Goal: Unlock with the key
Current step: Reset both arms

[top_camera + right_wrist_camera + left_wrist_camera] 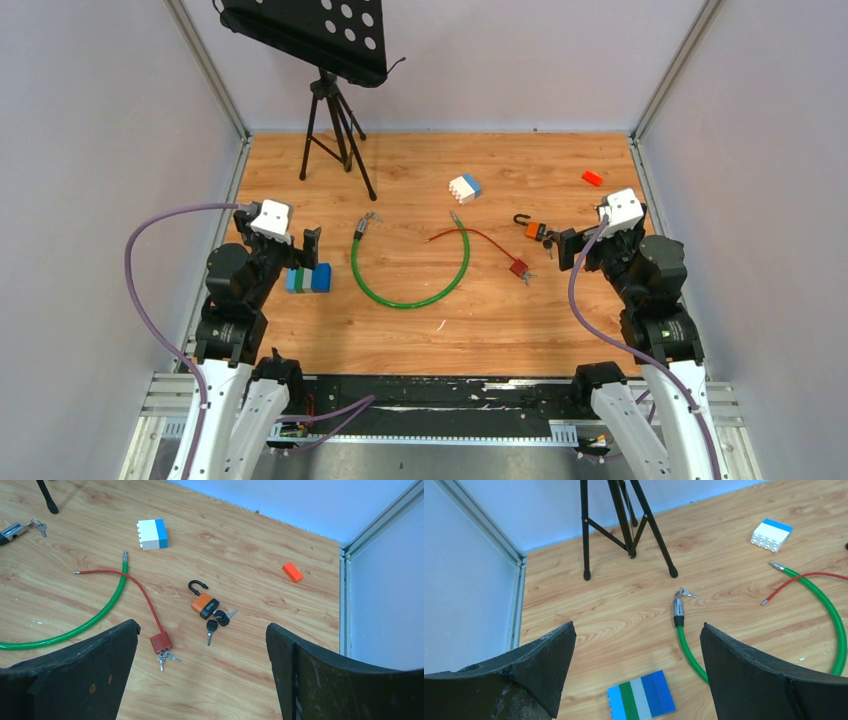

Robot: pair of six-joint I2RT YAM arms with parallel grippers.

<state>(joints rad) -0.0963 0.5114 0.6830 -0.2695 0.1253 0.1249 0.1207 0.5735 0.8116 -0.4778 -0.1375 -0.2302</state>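
One orange padlock (205,605); hooked shackle (196,582) open.

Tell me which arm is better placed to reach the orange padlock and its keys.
Right. The orange padlock and its keys lie just ahead of the open right gripper; the left gripper hangs to the left of the green cable lock.

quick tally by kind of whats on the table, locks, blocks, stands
locks: 3 (green cable lock, red cable lock, orange padlock)
toy blocks: 3 (white-blue block, striped block, orange block)
tripod stand: 1
total: 7
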